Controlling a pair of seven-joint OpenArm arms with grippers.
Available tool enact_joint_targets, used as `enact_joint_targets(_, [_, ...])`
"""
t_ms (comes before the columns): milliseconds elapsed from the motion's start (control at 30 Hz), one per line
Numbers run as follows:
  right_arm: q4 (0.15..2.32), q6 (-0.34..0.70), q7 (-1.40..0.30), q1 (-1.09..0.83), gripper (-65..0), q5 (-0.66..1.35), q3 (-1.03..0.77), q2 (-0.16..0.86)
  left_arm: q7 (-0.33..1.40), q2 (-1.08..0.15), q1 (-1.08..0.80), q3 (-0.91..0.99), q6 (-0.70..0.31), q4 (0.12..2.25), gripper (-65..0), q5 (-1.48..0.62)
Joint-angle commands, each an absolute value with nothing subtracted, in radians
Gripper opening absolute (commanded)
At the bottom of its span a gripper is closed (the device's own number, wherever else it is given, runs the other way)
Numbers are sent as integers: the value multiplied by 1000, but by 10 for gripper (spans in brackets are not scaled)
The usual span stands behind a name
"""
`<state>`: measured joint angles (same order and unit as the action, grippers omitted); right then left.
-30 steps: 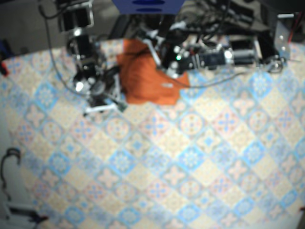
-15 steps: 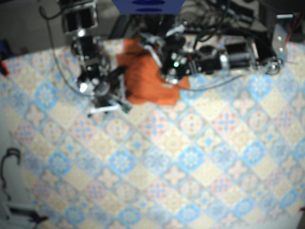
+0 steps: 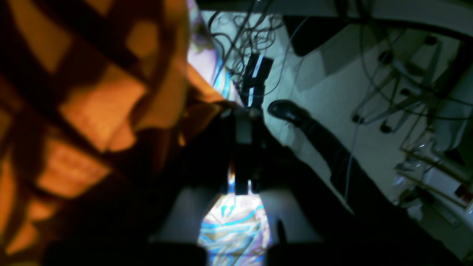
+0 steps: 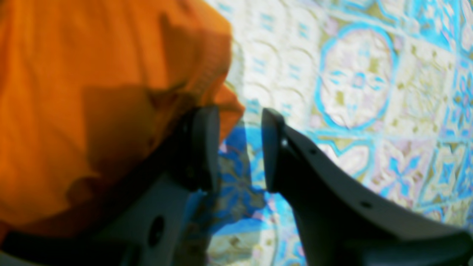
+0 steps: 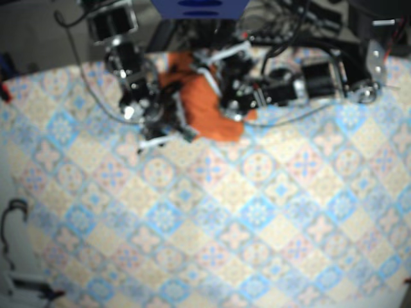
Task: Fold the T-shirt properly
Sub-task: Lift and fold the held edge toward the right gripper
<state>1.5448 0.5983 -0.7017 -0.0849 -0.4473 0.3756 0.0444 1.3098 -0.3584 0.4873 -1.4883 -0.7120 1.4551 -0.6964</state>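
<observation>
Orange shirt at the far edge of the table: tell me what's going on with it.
Two robot arms are working on the orange T-shirt, which lies bunched in a heap at the far edge of the patterned tablecloth, not yet folded. The right claw is open at the shirt's edge, one finger against the fabric, only tablecloth between the jaws. The left claw is at the heap's other side; its view is too dark to tell whether it grips cloth.

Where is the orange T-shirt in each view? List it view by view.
Base: T-shirt at top centre of the picture.
Left wrist: T-shirt fills the left side, blurred and shadowed.
Right wrist: T-shirt fills the left half.
Shared landmark: blue-patterned tablecloth, under the shirt in all three.
</observation>
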Motion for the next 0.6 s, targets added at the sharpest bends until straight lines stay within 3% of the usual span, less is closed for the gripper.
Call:
enact_joint_targets(0, [1547, 601, -691, -77, -458, -444, 383, 42, 1328, -364, 526, -1484, -698, 1454, -650, -624])
enact_joint_targets(567, [1520, 601, -691, -84, -458, -446, 418, 44, 1328, -423, 684, -1484, -698, 1454, -650, -624])
